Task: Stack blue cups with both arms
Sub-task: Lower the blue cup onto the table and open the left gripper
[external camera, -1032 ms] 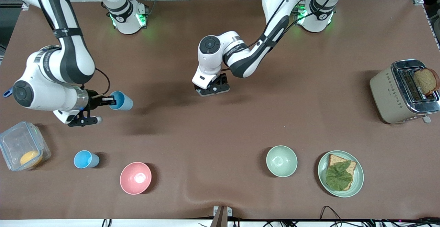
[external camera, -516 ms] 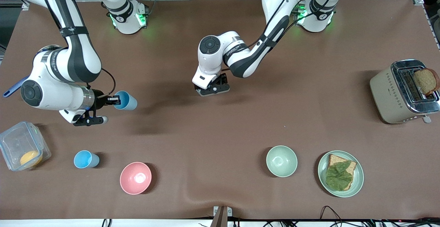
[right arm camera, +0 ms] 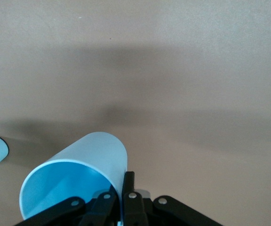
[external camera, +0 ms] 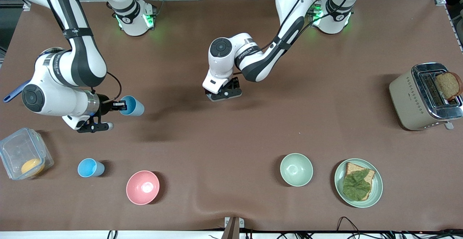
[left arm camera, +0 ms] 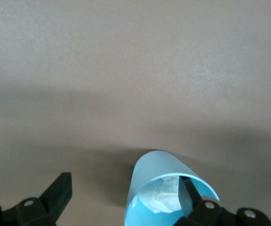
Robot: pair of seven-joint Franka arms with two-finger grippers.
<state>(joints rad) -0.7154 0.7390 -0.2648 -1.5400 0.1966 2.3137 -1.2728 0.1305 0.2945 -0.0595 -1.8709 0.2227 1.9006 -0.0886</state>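
Note:
My right gripper [external camera: 117, 106] is shut on the rim of a sky-blue cup [external camera: 132, 106] and holds it on its side above the table toward the right arm's end. In the right wrist view one finger is inside the rim and one outside [right arm camera: 128, 183], with the cup [right arm camera: 93, 155] pointing away. My left gripper [external camera: 223, 93] hovers over the table's middle, open. Its wrist view shows a paler blue cup [left arm camera: 159, 172] with a whitish inside at one fingertip [left arm camera: 188, 188]; the other finger stands far off. The hand hides that cup in the front view. Another sky-blue cup [external camera: 90, 167] stands upright near the front edge.
A clear lidded box [external camera: 22, 157] with something orange inside stands beside the standing cup. A pink bowl [external camera: 142, 187], a pale green bowl [external camera: 296, 169] and a plate [external camera: 376, 192] with bread and lettuce lie along the front. A toaster [external camera: 408, 101] stands at the left arm's end.
My right arm moved a little toward the table's middle with the sky-blue cup in its gripper, then stopped. The left arm has not moved.

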